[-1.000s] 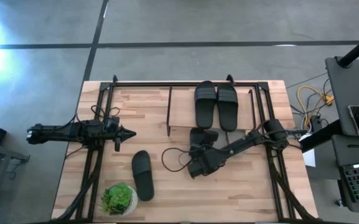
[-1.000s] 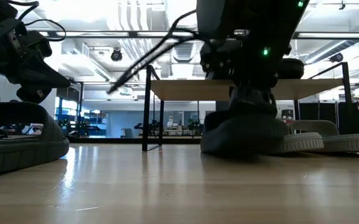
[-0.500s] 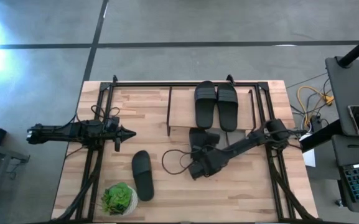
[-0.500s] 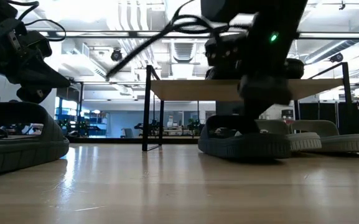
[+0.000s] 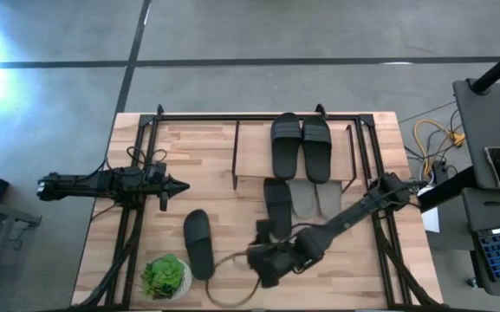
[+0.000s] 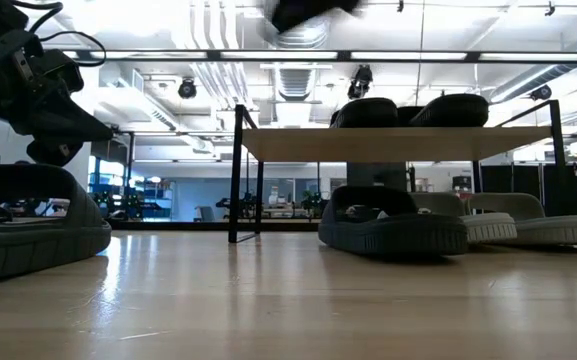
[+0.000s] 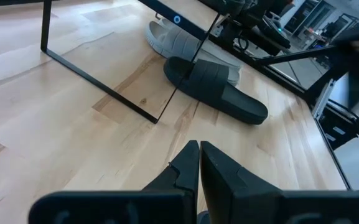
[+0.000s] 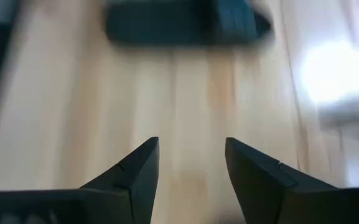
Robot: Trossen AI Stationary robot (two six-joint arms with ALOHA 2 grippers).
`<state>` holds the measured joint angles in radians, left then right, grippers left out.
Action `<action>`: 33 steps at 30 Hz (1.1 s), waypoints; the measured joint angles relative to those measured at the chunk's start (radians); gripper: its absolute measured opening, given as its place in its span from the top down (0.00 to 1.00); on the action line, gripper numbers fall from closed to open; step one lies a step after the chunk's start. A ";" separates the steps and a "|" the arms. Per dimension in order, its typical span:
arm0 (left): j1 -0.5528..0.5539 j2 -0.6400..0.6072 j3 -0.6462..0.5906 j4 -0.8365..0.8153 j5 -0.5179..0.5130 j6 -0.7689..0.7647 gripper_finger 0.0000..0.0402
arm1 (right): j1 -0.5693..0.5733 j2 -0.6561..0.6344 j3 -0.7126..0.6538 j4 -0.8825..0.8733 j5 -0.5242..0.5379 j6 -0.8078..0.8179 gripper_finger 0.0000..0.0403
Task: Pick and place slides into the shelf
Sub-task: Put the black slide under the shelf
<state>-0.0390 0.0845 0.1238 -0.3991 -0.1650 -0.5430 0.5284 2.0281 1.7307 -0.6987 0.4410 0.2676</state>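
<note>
Shelf point(image 5: 254, 152): low black-framed rack with a light board, at the table's point(image 5: 206, 143) far middle. On the board, one dark pair of slides point(image 5: 301, 147) side by side, also seen atop the board in the low view point(image 6: 408, 111). Under and just in front of the board, a light grey pair point(image 5: 314, 198) side by side on the tabletop, partly tucked beneath the board's near edge. Just left of that pair, one dark slide point(image 5: 276, 205), lying lengthwise, touching or nearly touching the grey one beside it; in the low view the nearest shoe below the board point(image 6: 392, 221); in the left wrist view lying in front of a grey slide point(image 7: 216, 88). Second loose dark slide point(image 5: 198, 243) well apart to the left and nearer the front edge, just beside a potted plant point(image 5: 165, 276); large at the low view's left edge point(image 6: 28, 220). Right gripper point(image 5: 262, 260): arm stretched diagonally from the right side, head near the front edge, between the loose slide and the one by the shelf, touching neither; fingers partly open with nothing between them in the right wrist view point(image 8: 188, 163), bare wood below, a dark slide point(image 8: 182, 23) blurred beyond. Left gripper point(image 5: 178, 185): at the table's left, raised above the wood, fingers pressed together, holding nothing point(image 7: 199, 152).
</note>
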 joint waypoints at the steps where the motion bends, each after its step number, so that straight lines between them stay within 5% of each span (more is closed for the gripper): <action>1: 0.000 0.000 0.000 0.000 0.000 0.000 1.00 | -0.005 0.000 0.000 0.070 0.001 -0.066 0.56; 5: 0.000 0.000 0.000 0.000 0.000 0.000 1.00 | -0.044 0.001 -0.031 0.269 0.031 -0.216 0.56; 14: 0.000 0.000 0.000 0.000 0.000 0.000 1.00 | -0.072 0.002 -0.036 0.399 0.023 -0.309 0.50; 17: 0.000 0.000 0.000 0.000 0.000 0.000 1.00 | -0.064 0.002 -0.013 0.380 0.063 -0.195 0.49; 23: 0.000 0.000 0.000 0.000 0.000 0.000 1.00 | -0.065 -0.006 0.128 0.089 0.078 0.310 0.48; 33: 0.000 0.000 0.000 0.000 0.000 0.000 1.00 | 0.015 -0.013 0.445 -0.757 0.080 0.603 0.48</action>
<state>-0.0388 0.0845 0.1241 -0.3988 -0.1650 -0.5430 0.5429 2.0150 2.1758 -1.4556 0.5208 0.8707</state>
